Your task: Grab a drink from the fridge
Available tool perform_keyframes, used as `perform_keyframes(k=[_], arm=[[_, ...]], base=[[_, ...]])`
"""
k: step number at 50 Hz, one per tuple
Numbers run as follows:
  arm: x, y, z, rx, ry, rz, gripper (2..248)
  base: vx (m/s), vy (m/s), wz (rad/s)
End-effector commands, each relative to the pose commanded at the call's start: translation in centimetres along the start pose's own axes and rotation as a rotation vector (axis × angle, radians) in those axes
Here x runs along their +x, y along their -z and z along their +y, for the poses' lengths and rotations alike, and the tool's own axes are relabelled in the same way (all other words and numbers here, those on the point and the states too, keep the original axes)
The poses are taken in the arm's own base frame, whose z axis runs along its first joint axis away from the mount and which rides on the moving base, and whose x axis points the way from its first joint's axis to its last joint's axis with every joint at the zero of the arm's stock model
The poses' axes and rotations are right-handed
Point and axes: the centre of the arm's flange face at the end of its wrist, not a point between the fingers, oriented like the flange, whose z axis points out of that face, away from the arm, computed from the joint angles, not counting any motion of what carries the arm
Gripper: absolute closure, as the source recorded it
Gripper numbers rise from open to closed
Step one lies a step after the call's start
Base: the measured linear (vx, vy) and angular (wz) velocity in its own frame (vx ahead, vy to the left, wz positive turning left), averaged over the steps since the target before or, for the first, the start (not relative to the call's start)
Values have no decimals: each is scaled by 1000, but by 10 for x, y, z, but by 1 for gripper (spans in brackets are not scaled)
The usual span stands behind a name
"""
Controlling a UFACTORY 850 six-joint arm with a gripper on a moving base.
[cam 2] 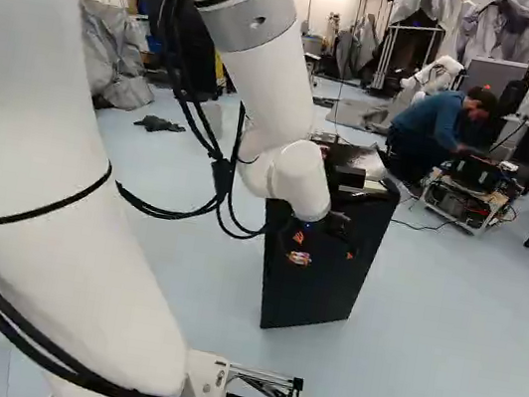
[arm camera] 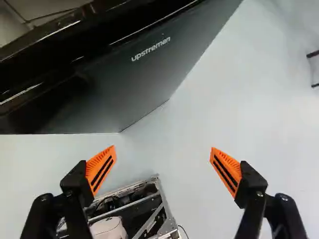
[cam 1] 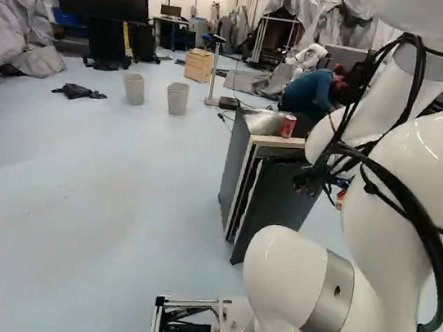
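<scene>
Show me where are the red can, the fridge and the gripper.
Red can (cam 1: 288, 127): left base view, its side.
Fridge (cam 2: 315, 292): right base view, its dark front.
Gripper (arm camera: 163, 148): wrist view, midway between fingertips.

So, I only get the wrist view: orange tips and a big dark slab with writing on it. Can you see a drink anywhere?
Observer: Yes. The left base view shows a red can standing on top of the fridge.
Operator: Is it alone up there?
Observer: No, something silvery and crumpled lies beside it.
Operator: And what's on the floor farther off?
Observer: Two grey bins stand side by side, left of the fridge in the left base view.
</scene>
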Motion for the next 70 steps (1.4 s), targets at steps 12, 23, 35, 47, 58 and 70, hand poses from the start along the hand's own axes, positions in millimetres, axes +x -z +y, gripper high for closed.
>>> perform_keyframes(k=[12,23,35,47,58,70], arm=[[6,-15,-3,38,111,61,3],[12,-28,-8,84,207,120,3],[18,-39,-14,143,304,195,3],[24,-37,-20,199,388,286,3],[26,-37,-22,212,406,308,3],[26,-37,-22,213,407,309,3]], base=[[0,0,0],[0,0,0],[0,0,0],[0,0,0],[0,0,0],[0,0,0]])
